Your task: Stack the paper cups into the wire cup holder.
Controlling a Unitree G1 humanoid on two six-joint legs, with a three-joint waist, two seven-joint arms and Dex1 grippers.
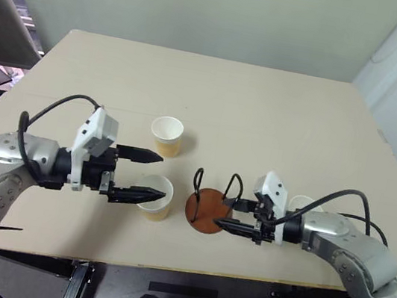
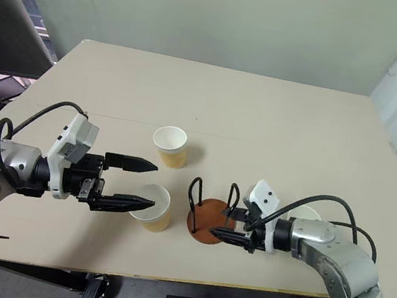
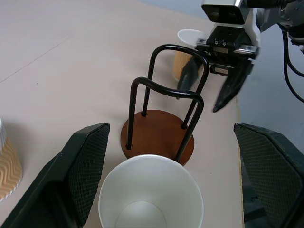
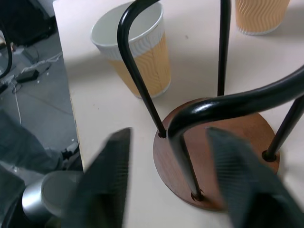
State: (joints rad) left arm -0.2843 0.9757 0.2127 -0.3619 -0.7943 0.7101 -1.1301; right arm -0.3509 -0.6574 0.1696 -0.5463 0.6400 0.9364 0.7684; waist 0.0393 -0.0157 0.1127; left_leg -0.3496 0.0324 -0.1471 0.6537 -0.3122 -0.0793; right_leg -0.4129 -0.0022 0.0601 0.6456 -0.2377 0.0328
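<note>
One paper cup [image 1: 155, 211] stands upright near the table's front edge. My left gripper [image 1: 162, 178] is open, with one finger on each side of the cup's rim and neither touching it. A second paper cup [image 1: 167, 136] stands a little farther back. The third cup [image 3: 186, 53] stands behind my right wrist. The wire cup holder [image 1: 206, 212], a brown disc with two black wire loops, stands just right of the near cup with nothing in it. My right gripper [image 1: 222, 210] is open, and its fingers [image 3: 231, 89] straddle one loop over the disc's right side.
The beige table [image 1: 265, 107] stretches far back and to both sides. The holder and the near cup stand close to its front edge. A pale wall lies beyond the table, and a grey panel stands at its right.
</note>
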